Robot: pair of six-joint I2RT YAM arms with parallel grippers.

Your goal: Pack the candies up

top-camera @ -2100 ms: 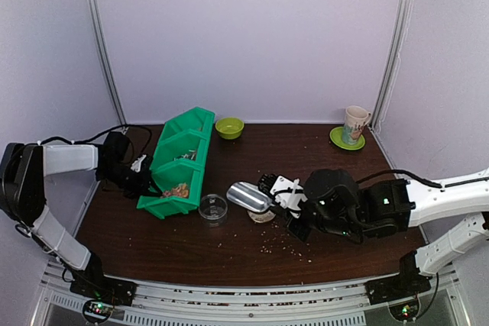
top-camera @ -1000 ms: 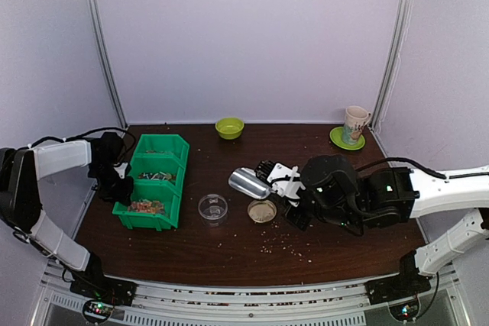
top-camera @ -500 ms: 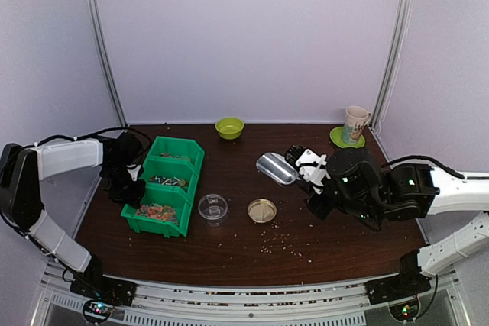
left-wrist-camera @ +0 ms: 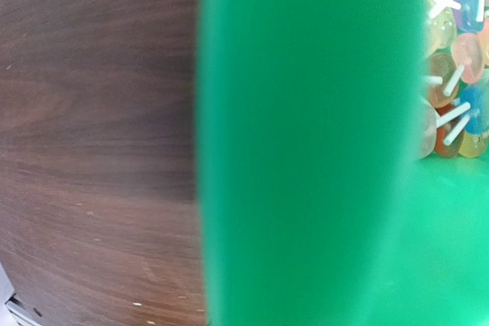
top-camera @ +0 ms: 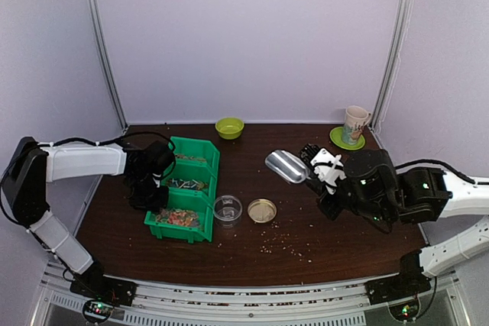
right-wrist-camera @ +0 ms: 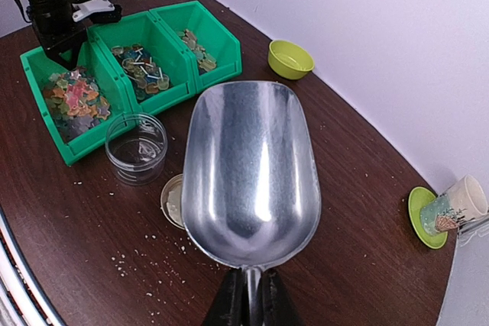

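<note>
The candies [top-camera: 176,217] lie in all three compartments of one green bin [top-camera: 174,233], left fingers [top-camera: 154,195] clamped on its wall, right fingers [top-camera: 315,167] clamped on one metal scoop [top-camera: 285,166]; one clear jar [top-camera: 228,209] and one lid [top-camera: 262,210] nearby.

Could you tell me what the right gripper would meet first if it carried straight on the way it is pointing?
Apart from the silver metal scoop the right gripper holds, probably bare dark wooden table between the green three-compartment bin and the lime bowl; depth is unclear.
</note>
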